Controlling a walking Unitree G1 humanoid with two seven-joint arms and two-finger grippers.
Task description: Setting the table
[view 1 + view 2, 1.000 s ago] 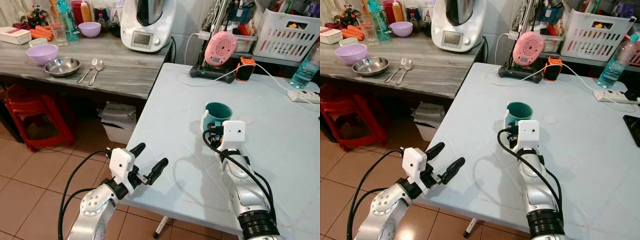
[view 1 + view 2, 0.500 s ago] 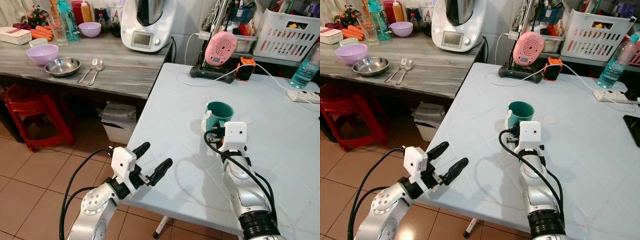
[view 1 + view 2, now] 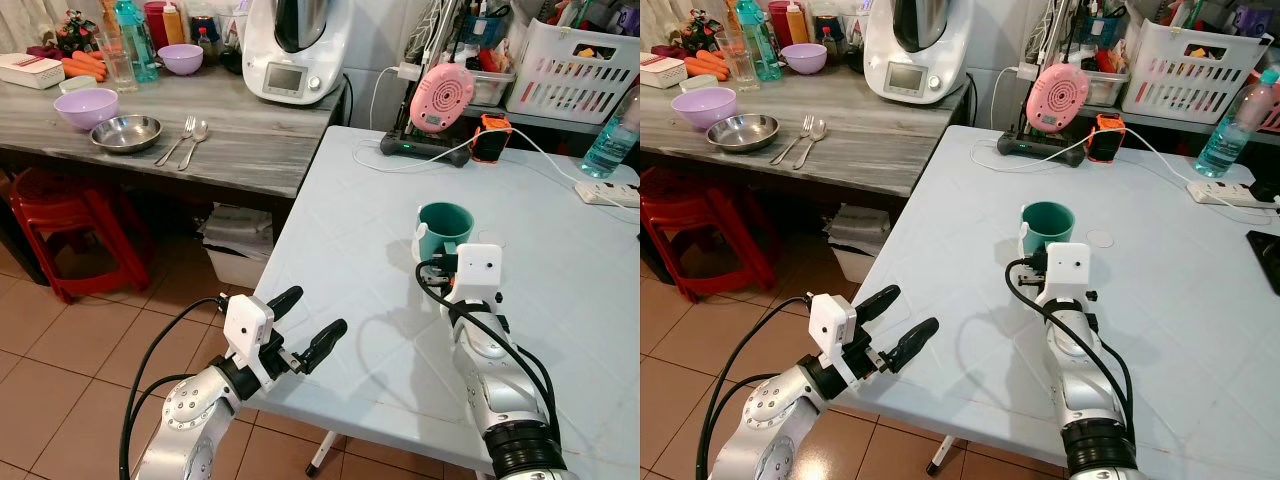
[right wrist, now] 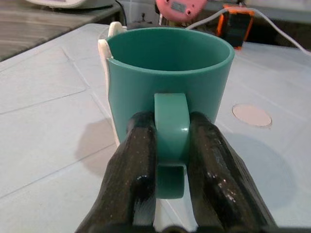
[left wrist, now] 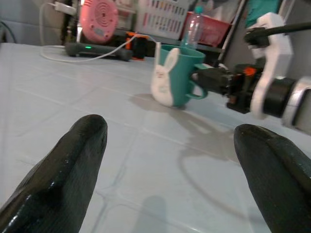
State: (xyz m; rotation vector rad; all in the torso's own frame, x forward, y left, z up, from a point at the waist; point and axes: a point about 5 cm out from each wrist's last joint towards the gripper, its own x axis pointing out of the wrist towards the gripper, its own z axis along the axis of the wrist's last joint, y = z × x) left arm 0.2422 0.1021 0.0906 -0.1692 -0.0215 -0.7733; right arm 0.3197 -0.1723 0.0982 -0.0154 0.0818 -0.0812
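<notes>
Well, no writing can be read on the teal mug (image 4: 167, 73) — plain glossy plastic with a white rabbit figure on its side. It stands upright on the pale table (image 3: 340, 230), its handle pinched by the right gripper (image 4: 170, 145); the left gripper (image 3: 303, 325) hovers spread wide at the table's edge.

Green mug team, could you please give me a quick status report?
Right gripper shut on green mug handle, mug upright on white table. Left gripper open at table's near edge. Nothing close around the mug.
</notes>
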